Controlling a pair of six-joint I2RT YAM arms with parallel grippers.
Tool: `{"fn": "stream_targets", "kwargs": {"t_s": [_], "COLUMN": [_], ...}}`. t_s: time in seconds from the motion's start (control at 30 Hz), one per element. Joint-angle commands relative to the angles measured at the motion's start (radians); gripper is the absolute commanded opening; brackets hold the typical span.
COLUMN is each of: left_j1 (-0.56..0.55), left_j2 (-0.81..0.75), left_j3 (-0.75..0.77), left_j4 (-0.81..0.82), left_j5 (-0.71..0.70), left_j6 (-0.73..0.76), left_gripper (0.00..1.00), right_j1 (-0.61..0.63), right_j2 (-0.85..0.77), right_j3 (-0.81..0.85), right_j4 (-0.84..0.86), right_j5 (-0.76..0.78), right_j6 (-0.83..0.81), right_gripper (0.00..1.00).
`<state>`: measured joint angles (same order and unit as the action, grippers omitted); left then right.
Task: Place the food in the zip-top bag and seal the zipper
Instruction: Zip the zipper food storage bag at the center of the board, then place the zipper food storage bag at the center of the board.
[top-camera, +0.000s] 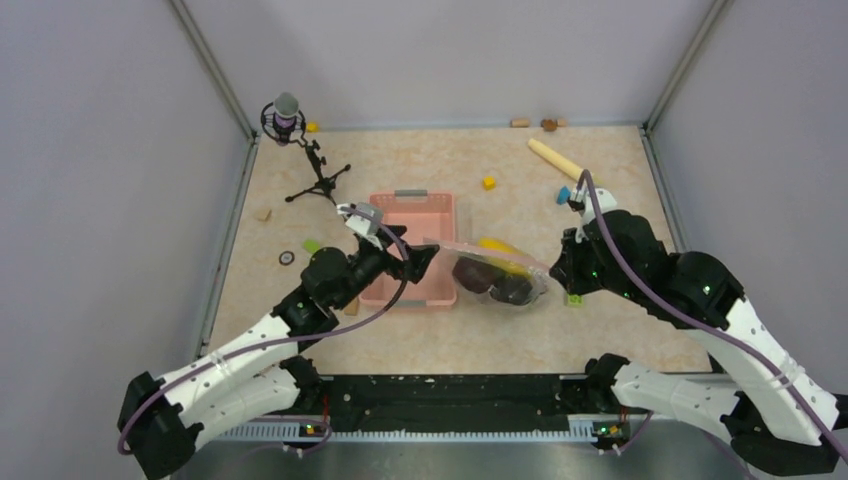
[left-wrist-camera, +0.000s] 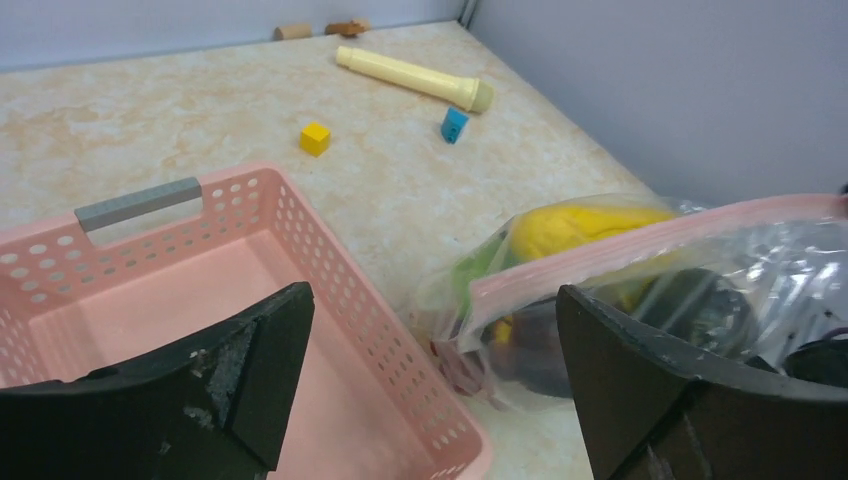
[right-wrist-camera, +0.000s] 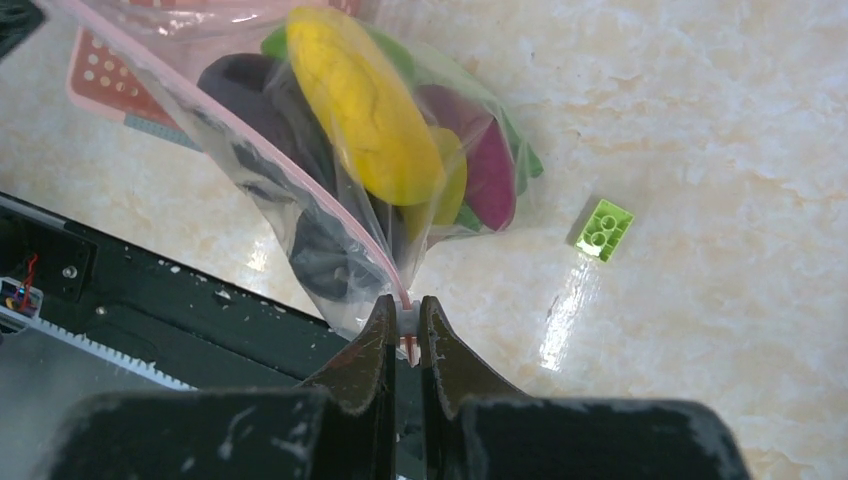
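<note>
Marbled tabletop (top-camera: 430, 160); zip-top bag (top-camera: 500, 280) beside basket (top-camera: 420, 215)

A robotics test lab is indicated: a marbled tabletop (top-camera: 420, 160) enclosed by plain grey panels (top-camera: 440, 50), a tripod-mounted microphone (top-camera: 286, 106).

I count one pink perforated plastic basket (top-camera: 425, 225), one clear crinkly plastic zip-top bag (top-camera: 497, 272) with several toy foods (right-wrist-camera: 360, 110) inside, one beige rolling pin (top-camera: 555, 158), two small yellow toy pieces (top-camera: 489, 183) (top-camera: 312, 127), one blue block (top-camera: 564, 195) and one lime-green studded brick (right-wrist-camera: 604, 228).
</note>
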<state>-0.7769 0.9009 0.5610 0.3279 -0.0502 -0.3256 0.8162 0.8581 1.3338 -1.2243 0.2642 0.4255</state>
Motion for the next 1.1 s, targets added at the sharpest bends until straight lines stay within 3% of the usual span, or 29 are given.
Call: {"fn": "stream_targets", "kwargs": {"t_s": [0.0, 0.17, 0.3, 0.63, 0.83, 1.07], "left_j1": [0.001, 0.001, 0.001, 0.001, 0.001, 0.001], "left_j2": [-0.167, -0.342, -0.406, -0.34, -0.304, -0.246], "left_j3": [-0.042, -0.081, -0.089, -0.056, -0.052, -0.024], "left_j4": [0.047, 0.012, -0.017, -0.045, -0.034, -0.057], "left_j5": [0.041, 0.012, -0.029, -0.038, -0.024, -0.051], "left_j6": [0.016, -0.001, -0.011, -0.038, -0.031, -0.03], "left_gripper": [0.97, 0.97, 0.97, 0.97, 0.97, 0.97], "right_j1": [0.0, 0.001, 0.001, -0.01, -0.125, -0.306], "right_j2": [-0.01, -0.055, -0.055, 0.181, 0.318, 0.415], "right_j3": [-0.049, -0.134, -0.211, -0.192, -0.133, -0.067], "right_j4": [0.105, 0.149, 0.129, -0.014, 0.004, 0.24], "right_j5": [-0.021, -0.167, -0.141, 0.285, 0.525, 0.582], "right_j6": [0.021, 0.023, 0.102, 0.306, 0.338, 0.176], "right_gripper": [0.0, 0.0, 0.0, 0.0, 0.0, 0.0]}}
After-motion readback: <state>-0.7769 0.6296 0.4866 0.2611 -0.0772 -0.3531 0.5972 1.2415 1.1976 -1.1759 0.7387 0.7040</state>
